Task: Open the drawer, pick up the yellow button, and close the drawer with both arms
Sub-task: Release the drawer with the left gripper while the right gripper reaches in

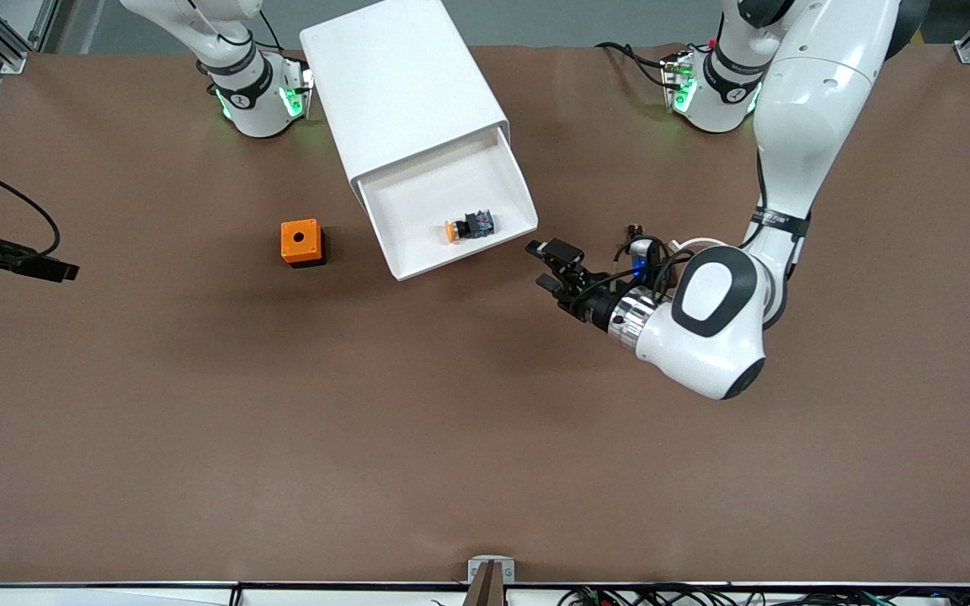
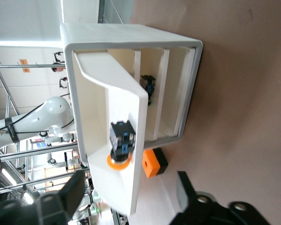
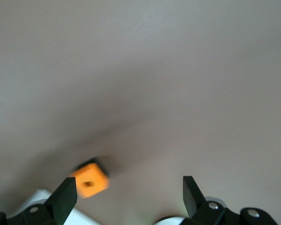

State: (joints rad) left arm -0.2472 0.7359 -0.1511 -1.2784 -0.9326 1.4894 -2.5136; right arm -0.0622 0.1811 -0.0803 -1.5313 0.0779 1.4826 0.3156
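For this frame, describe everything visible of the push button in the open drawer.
The button is small, with a round orange cap at one end and a black body showing blue detail, apparently plastic. It lies on its side on the floor of the pulled-out top drawer, close to the drawer's front wall, cap toward the right arm's end. Nothing grips it: the left gripper, open, hangs beside the drawer's front corner.

The button [image 1: 468, 226] lies in the pulled-out drawer [image 1: 418, 194]; the cube [image 1: 301, 242] sits beside the cabinet [image 1: 397, 80].
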